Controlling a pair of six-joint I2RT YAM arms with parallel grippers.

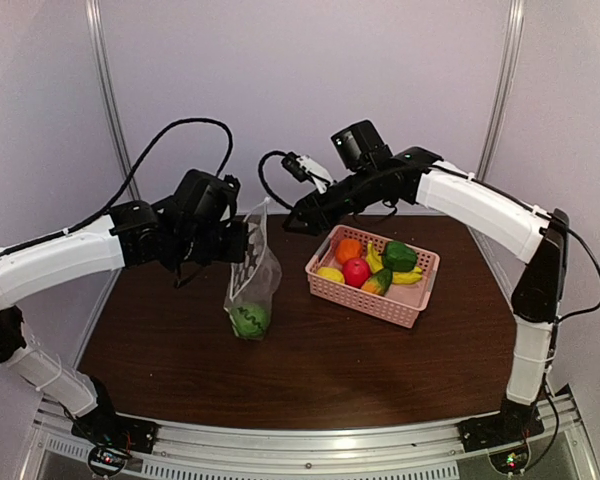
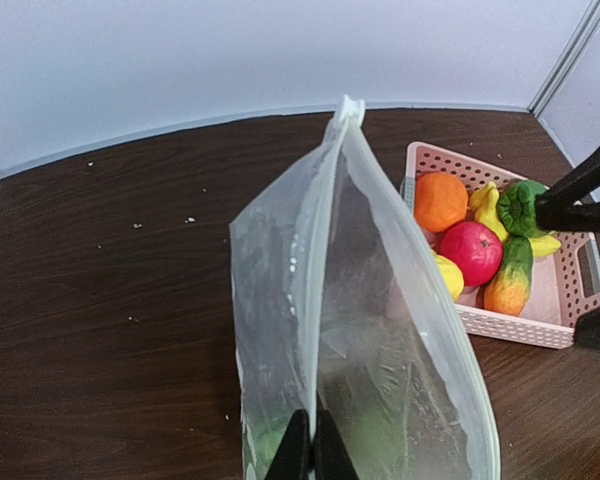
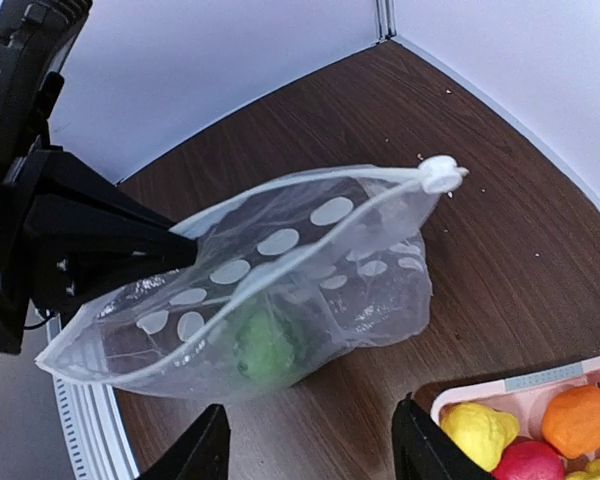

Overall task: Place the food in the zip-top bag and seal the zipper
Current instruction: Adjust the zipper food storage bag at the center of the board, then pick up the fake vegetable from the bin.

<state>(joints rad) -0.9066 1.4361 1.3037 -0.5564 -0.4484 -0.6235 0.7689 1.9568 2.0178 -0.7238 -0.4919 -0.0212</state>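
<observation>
The clear polka-dot zip-top bag [image 1: 252, 270] hangs upright with its bottom on the table, and a green vegetable [image 1: 249, 319] lies inside it. My left gripper [image 1: 238, 243] is shut on one lip of the bag's mouth [image 2: 313, 450]. The mouth gapes open [image 2: 380, 330]. The white slider tab [image 3: 440, 175] sits at the far end of the zipper. My right gripper [image 1: 298, 222] is open and empty, and hovers [image 3: 310, 450] between the bag [image 3: 280, 270] and the basket. An orange ball [image 1: 348, 250], red apple [image 1: 356, 271], lemon [image 1: 330, 274], bananas [image 1: 408, 276] and green vegetable [image 1: 399, 256] lie in the basket.
The pink lattice basket [image 1: 400, 310] stands right of the bag on the brown table, and also shows in the left wrist view [image 2: 500, 325] and the right wrist view [image 3: 540, 378]. White walls close in the back and sides.
</observation>
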